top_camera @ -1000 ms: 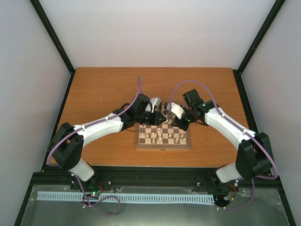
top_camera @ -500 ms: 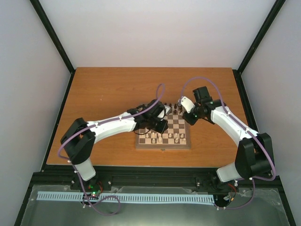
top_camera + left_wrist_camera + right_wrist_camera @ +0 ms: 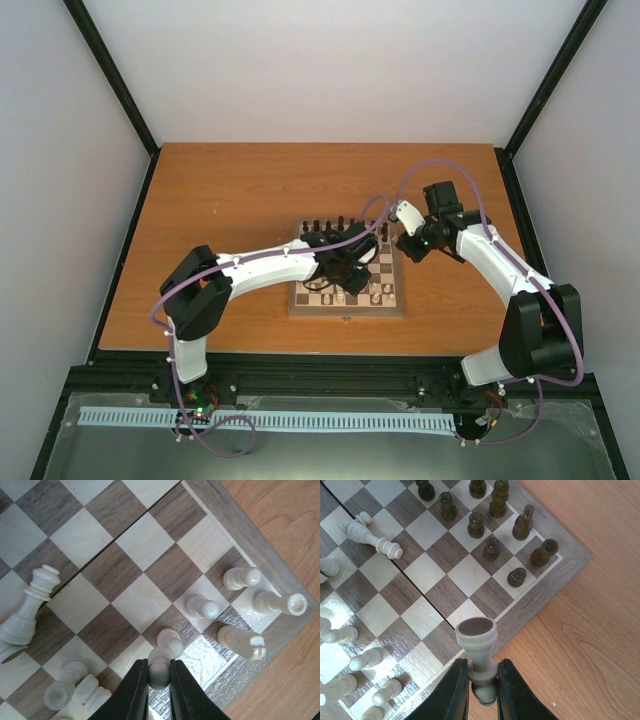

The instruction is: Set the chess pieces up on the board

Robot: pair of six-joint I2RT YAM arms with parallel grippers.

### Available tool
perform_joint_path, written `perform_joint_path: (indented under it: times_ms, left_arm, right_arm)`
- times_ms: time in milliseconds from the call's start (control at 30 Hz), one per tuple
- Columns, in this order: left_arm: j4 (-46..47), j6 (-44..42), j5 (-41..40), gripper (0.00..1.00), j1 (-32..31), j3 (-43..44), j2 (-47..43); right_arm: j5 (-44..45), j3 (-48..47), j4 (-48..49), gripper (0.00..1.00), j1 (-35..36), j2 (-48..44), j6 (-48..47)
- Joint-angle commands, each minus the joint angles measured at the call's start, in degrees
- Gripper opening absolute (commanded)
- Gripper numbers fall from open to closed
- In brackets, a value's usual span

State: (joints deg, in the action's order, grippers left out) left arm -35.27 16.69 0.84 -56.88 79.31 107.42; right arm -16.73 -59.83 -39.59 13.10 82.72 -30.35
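At the cream-side corner of the board (image 3: pixel 220 515): left gripper (image 3: pixel 159 676) clamped on a cream pawn (image 3: pixel 160 666), just beside a standing pawn (image 3: pixel 170 639). Risk: tight spacing, so the fingers could topple neighbours. Right gripper (image 3: pixel 479 680) pinches a cream piece (image 3: pixel 476 635), felt base showing, over the board's edge. No containers in view.

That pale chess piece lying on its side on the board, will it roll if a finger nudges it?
Probably: the pale piece lies flat on the board, and its round turned body should roll, likely curving since the base is wider than the head. It looks like rigid wood, so no bending. Its smooth narrow stem might slip in a grip.
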Motion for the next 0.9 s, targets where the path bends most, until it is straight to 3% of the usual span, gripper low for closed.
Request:
perform_joint_path:
  times_ms: [0,867]
  left_arm:
    - [-4.65,-1.75,-3.54,0.13,-0.25,3.13,1.55]
    - [-5.77,-2.11,-2.27,0.18,-0.24,3.12,4.42]
  right_arm:
    - [-1.26,-0.13,0.18,0.10,-0.72,0.25,0.52]
    - [-2.43,-0.25,-0.53,0.10,-0.83,0.99,0.13]
